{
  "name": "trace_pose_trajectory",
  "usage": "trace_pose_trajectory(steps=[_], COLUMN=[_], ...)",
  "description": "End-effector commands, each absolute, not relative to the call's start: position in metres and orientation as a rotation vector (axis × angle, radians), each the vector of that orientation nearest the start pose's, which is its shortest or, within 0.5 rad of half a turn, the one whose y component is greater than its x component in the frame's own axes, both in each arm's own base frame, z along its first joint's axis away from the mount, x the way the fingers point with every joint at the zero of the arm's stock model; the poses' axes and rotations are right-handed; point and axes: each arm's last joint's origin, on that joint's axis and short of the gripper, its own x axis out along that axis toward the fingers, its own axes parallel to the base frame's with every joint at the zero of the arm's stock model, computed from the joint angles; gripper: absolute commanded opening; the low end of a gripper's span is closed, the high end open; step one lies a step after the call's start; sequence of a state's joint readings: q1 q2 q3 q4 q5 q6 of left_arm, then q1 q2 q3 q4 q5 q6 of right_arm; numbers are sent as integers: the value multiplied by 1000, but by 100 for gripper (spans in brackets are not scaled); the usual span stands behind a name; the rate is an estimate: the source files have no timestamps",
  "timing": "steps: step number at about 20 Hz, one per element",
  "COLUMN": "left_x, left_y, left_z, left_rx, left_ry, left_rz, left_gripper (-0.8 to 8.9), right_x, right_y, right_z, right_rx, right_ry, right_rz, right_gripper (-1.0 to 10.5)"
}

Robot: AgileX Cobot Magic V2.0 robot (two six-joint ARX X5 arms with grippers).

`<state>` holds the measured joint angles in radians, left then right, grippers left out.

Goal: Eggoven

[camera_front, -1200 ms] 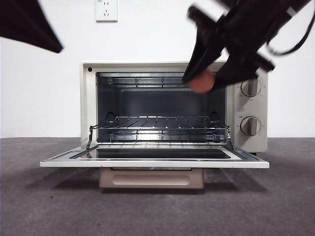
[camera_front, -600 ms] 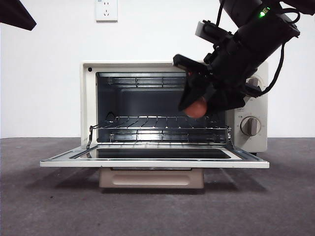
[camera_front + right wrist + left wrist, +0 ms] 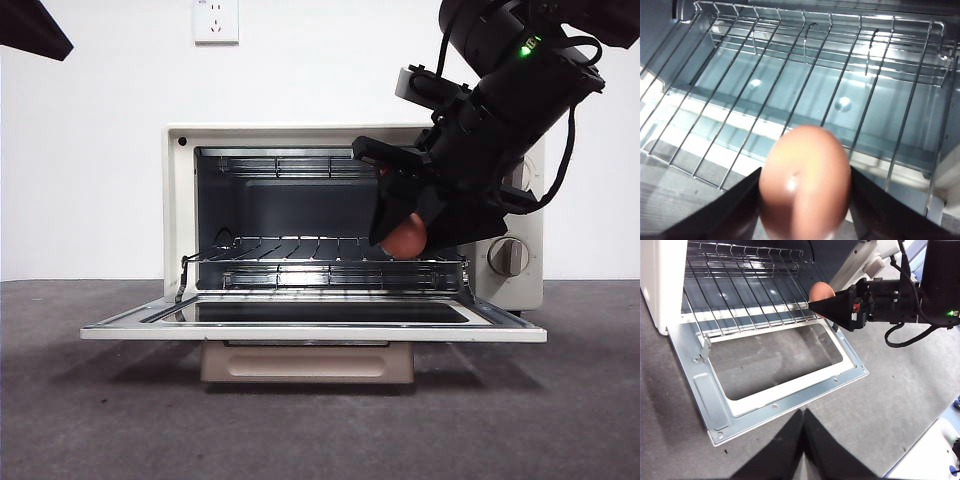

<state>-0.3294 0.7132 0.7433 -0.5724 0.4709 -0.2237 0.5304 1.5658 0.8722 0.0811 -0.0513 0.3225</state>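
Egg resting at the oven's mouth, down on the rack.

Far off at ten o'clock, the left gripper (image 3: 802,426) waits with its jaws pressed together, holding nothing. The cream oven (image 3: 180,200) stands with its door (image 3: 313,333) dropped flat and the wire rack (image 3: 300,250) bare but for the egg. At about two o'clock from the rack's middle, the right gripper (image 3: 400,225) opens around the egg (image 3: 405,236), which rests on the wires. I'd judge it light, smooth and brittle: best held gently at the widest part, and prone to rolling once set down.
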Motion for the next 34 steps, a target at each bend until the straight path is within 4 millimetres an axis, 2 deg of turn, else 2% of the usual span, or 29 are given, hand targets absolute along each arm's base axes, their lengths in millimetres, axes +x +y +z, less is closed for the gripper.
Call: trace_pose_trajectory(steps=[1,8,12,15,19,23,28,34], left_x=[133,133,139,152,179,205,229,249], left_y=[-60,-60,-62,-63,-57,-52,-55,-59], left_z=[297,297,293,285,259,222,200,169], left_rx=[-246,-242,-222,-207,-235,-258,-270,-280], left_ry=[631,630,654,676,716,804,834,894], left_rz=[-723,-724,-719,-649,-559,-496,-485,-478], left_gripper=[6,6,6,6,6,6,6,6], right_x=[281,277,267,252,216,175,149,129], right_y=[170,168,162,156,140,118,101,88], right_z=[202,215,232,253,298,327,340,348], right_rx=[167,185,193,195,218,218,220,226], right_ry=[681,654,627,609,500,445,420,384], right_rz=[468,473,478,490,537,570,577,582], right_gripper=[298,333,333,333,333,333,333,333])
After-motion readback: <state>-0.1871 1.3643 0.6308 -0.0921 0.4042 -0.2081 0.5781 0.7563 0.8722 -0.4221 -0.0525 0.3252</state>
